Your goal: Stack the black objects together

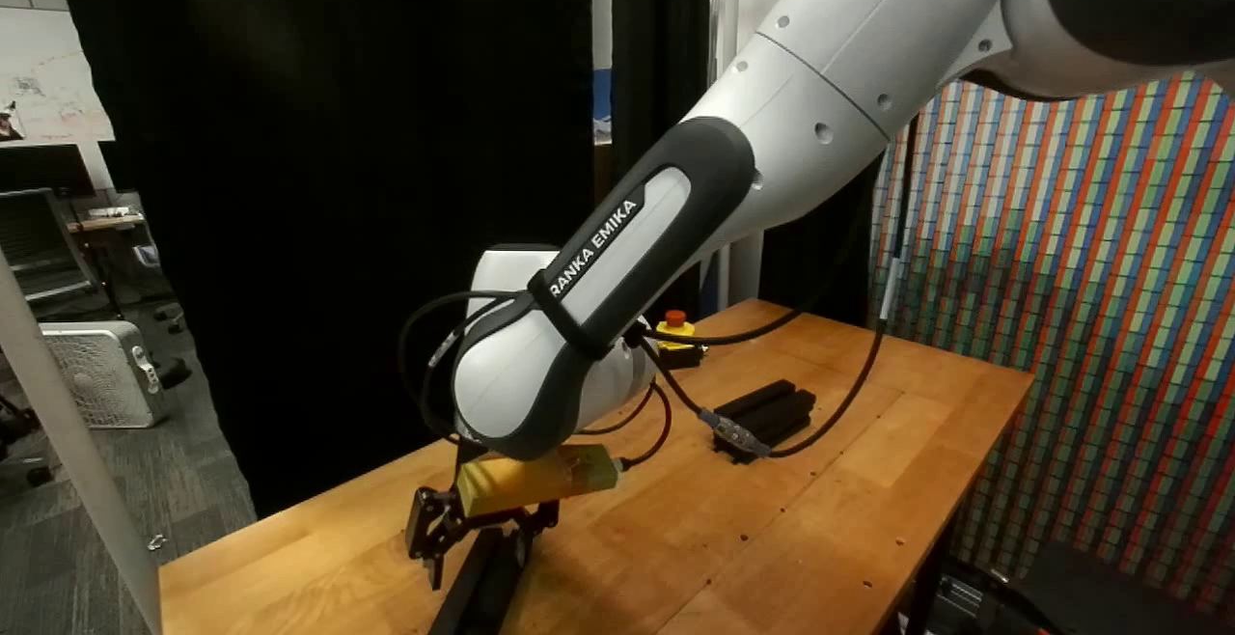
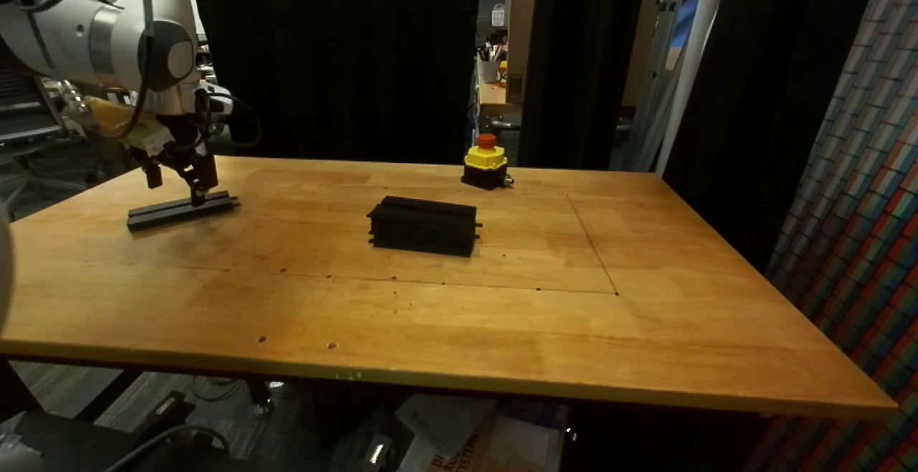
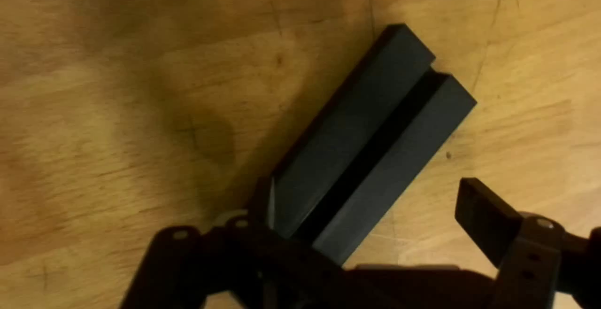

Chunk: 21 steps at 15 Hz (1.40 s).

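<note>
A matte black bar [image 3: 347, 158] lies flat on the wooden table, a dark groove running along its length; it also shows beneath the gripper in both exterior views. My gripper [image 3: 366, 196] is open just above this bar. Its left finger overlaps the bar's left edge in the wrist view, while the right finger stands apart, with bare wood between it and the bar. Nothing is gripped. The bar's near end is hidden behind the gripper. Farther along the table, more black objects form a compact block [image 2: 423, 228], seen in both exterior views; how many bars it holds is unclear.
A yellow-and-red round button [image 2: 486, 156] on a black base stands toward the back of the table [image 2: 459, 328]. In an exterior view a cable [image 1: 738, 432] from the arm hangs in front of the black block. Black curtains [image 1: 367, 181] hang behind the table.
</note>
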Tool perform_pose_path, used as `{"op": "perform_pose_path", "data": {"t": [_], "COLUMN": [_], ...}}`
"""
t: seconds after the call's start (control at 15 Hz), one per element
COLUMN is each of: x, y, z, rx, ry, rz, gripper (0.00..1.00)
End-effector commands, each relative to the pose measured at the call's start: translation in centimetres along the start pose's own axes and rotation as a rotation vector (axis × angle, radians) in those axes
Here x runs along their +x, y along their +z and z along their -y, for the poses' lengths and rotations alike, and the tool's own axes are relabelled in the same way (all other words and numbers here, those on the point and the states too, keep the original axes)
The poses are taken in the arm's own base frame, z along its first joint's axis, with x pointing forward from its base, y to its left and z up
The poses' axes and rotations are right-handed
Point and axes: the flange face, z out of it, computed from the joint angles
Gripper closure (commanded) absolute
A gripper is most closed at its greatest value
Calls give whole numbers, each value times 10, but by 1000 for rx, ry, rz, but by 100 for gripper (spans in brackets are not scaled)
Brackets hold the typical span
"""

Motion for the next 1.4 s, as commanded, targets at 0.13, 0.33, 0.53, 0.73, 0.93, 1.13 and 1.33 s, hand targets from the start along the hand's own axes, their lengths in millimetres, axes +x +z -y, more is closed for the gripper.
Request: {"op": "perform_pose_path", "data": {"t": [0.13,0.33,0.53,0.73,0.93,1.13,1.33], "x": [0,-6,-12,-17,-25,-25,-28], "y": [0,4,7,2,-2,-14,-13], "z": [19,30,41,52,67,75,74], "rx": [19,-5,-53,-91,-146,-248,-419], "ry": [262,399,534,667,795,920,1021], "rz": [-146,-211,-276,-355,-438,-506,-505], "gripper": [0,0,0,0,0,0,0]}}
